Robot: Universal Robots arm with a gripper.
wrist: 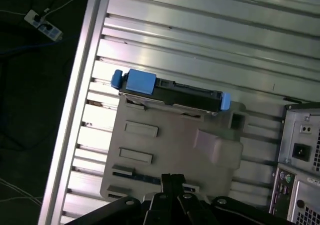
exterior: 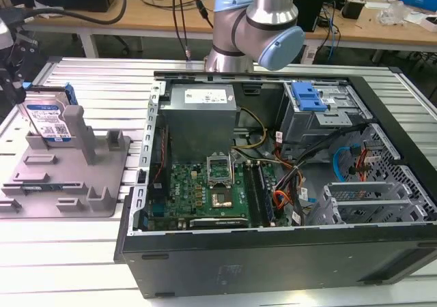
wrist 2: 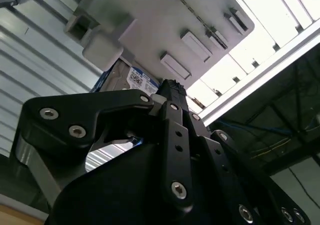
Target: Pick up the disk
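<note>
Pincer (wrist: 170, 180) in the first wrist view: tips pressed together, nothing between them, nothing held. Poised over a grey fixture (wrist: 167, 155), near the disk. Near the tips, apart and untouched: the disk (wrist: 172, 96), standing on its long edge, blue rails at both ends, lodged beside an upright post. In the second wrist view, the disk's label (wrist 2: 141, 80) peeking out just past the pincer's black tip. In the exterior view, same disk (exterior: 49, 121) upright at the fixture's (exterior: 75, 184) back corner, towards the exterior view's left, label facing the camera. Beneath it all, a ribbed metal surface (exterior: 89, 82); to the exterior view's right, an open computer case (exterior: 273, 266).
</note>
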